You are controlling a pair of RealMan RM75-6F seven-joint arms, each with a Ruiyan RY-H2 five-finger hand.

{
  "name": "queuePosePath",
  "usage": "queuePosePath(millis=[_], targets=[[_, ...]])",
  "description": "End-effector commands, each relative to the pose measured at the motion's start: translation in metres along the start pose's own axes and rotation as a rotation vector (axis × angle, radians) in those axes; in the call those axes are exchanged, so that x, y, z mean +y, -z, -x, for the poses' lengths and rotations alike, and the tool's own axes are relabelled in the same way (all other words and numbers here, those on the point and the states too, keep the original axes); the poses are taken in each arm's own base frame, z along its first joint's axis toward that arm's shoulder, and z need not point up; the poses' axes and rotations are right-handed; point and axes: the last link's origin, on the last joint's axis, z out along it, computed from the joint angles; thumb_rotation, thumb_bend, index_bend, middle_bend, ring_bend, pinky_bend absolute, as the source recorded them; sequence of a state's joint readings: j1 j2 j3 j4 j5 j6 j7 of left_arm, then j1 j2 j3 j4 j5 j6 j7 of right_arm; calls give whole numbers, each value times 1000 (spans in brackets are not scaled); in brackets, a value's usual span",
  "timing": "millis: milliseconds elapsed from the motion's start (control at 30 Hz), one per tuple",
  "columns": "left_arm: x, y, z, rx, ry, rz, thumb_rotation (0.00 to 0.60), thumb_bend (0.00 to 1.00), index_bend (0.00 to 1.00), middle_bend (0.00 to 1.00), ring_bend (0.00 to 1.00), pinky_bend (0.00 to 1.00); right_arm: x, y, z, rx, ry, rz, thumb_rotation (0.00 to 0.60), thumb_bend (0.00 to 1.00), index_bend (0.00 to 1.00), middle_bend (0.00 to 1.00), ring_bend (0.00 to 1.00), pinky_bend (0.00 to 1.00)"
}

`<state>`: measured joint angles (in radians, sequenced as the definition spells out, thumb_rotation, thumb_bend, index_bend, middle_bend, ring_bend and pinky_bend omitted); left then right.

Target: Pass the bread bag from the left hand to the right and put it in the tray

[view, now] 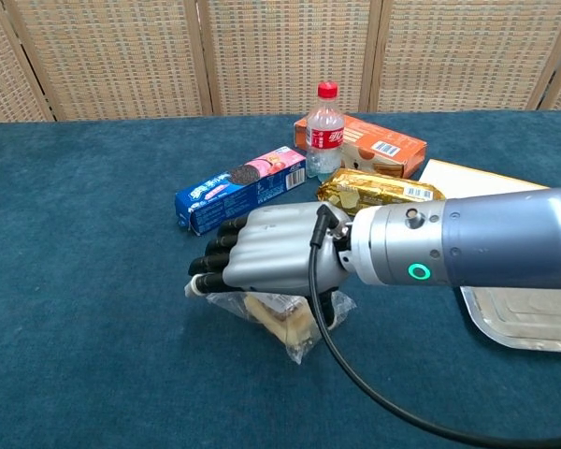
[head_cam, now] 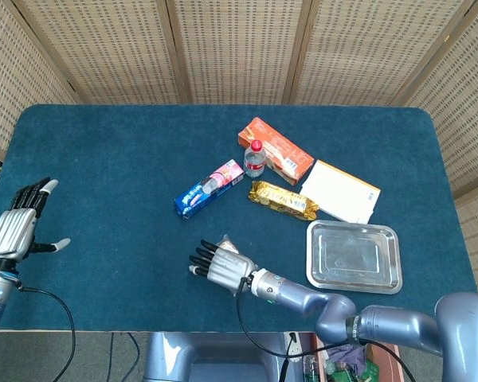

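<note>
The bread bag (view: pixel 288 324) is a clear packet with a labelled bun, lying on the blue table near the front edge. My right hand (view: pixel 266 257) lies flat on top of it with fingers stretched out to the left, hiding most of it; only a corner of the bag (head_cam: pixel 225 242) shows past the right hand (head_cam: pixel 219 267) in the head view. No grip on the bag is visible. The empty metal tray (head_cam: pixel 354 256) sits to the right of this hand. My left hand (head_cam: pixel 16 227) hovers open at the table's far left edge, holding nothing.
Behind the bag lie a blue-and-pink cookie box (head_cam: pixel 209 189), a small cola bottle (head_cam: pixel 255 157), an orange box (head_cam: pixel 276 150), a gold packet (head_cam: pixel 283 200) and a white envelope (head_cam: pixel 341 191). The tray's edge (view: pixel 519 327) shows at the right of the chest view.
</note>
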<state>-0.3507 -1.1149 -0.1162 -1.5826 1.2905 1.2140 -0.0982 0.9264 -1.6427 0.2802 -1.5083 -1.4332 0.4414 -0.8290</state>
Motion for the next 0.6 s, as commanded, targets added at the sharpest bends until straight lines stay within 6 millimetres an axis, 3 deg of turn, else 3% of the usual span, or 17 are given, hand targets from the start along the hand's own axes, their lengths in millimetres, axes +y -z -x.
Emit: queuePosePath(millis=[33,100,167,267,433,600], targets=[[-1,0,0,-2,2,-3,600,0,0,0,0,0,3,-9,3,-17,0,32,600,0,92,146,151,76],[-1,-1,0,-4,5,-3,600,0,0,0,0,0,3,-10,4,-22,-10,48,600,0,269,374,343,265],[-1,-1,-1,-5,6,-4,600,0,0,0,0,0,2,-11,4,-18,-13,58,600,8,406,499,438,405],[-1,-1,-1,-6,8,-5,600,0,0,0,0,0,0,-11,0,5,-30,68,600,106,530,583,504,545],[-1,-1,1,-13,9,-5,600,0,0,0,0,0,6,-5,-12,75,-34,92,600,169,546,596,512,565],[0,-2,1,-17,10,-5,600,0,0,0,0,0,29,21,-31,156,1,136,600,169,546,596,512,565]])
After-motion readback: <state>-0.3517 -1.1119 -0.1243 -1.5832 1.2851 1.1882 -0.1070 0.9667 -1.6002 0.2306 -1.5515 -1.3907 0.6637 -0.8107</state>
